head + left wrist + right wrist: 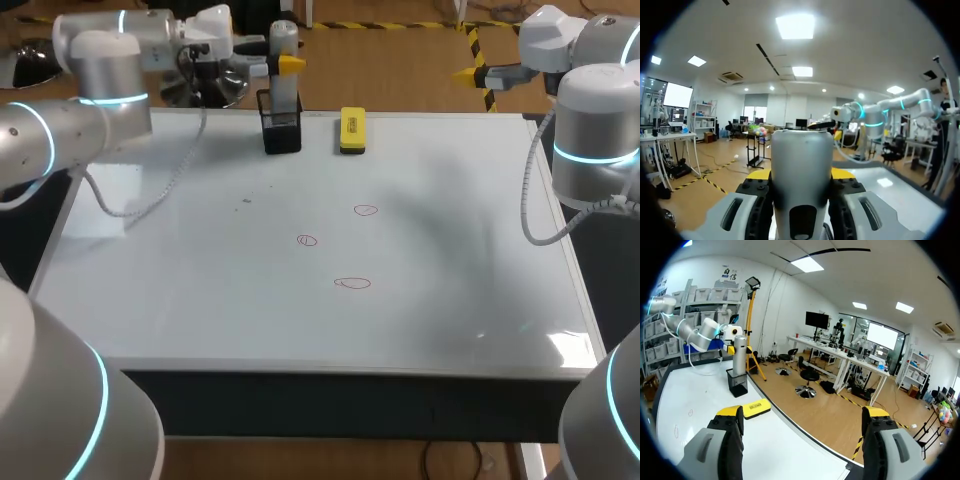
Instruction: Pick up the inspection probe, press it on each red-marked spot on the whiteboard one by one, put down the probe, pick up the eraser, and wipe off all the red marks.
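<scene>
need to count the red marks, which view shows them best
Head view: three red marks lie unobstructed on the whiteboard. The right wrist view catches them small and faint; the left wrist view shows none, the probe fills it.

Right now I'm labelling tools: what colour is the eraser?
The eraser is yellow; the head view shows it best.
</scene>
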Motion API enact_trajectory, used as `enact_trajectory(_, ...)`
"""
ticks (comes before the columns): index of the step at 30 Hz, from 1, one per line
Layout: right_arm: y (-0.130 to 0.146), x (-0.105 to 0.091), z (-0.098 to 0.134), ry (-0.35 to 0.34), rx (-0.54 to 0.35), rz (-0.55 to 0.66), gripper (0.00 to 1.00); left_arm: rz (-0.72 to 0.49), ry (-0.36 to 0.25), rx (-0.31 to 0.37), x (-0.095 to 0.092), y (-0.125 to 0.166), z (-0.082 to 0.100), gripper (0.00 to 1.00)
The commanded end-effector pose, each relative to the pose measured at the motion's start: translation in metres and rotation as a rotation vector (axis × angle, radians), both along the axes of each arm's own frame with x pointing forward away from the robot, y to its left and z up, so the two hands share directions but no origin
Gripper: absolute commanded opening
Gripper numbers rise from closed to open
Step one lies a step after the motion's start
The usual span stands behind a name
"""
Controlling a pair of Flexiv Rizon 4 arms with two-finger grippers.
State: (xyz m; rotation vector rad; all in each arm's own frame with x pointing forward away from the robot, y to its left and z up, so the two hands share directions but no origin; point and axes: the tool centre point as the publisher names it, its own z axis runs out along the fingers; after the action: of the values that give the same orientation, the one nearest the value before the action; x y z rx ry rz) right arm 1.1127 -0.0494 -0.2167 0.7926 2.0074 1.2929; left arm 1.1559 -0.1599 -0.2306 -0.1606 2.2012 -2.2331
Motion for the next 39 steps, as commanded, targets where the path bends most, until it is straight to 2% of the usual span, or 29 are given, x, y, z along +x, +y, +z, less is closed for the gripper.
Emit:
enact_trajectory(1,0.0,0.0,0.0,0.001,0.0,0.001,1.0,-0.001,-0.005,0.026,-0.002,0.002,0.015,0.0)
enact_trajectory(11,0.0,0.0,0.0,0.001,0.0,0.001,1.0,-0.006,-0.043,0.047,-0.008,0.011,0.038,0.0)
enact_trajectory(17,0.0,0.0,0.0,0.001,0.0,0.001,1.0,0.001,-0.056,0.032,-0.018,0.019,0.05,0.0)
enact_trajectory(25,0.0,0.0,0.0,0.001,0.0,0.001,1.0,0.01,-0.036,0.0,-0.033,0.031,0.071,0.0)
enact_trajectory(32,0.0,0.0,0.0,0.001,0.0,0.001,1.0,0.028,-0.036,-0.011,-0.057,0.05,0.087,0.0)
enact_trajectory(39,0.0,0.0,0.0,0.001,0.0,0.001,1.0,0.058,-0.03,-0.014,-0.082,0.072,0.084,0.0)
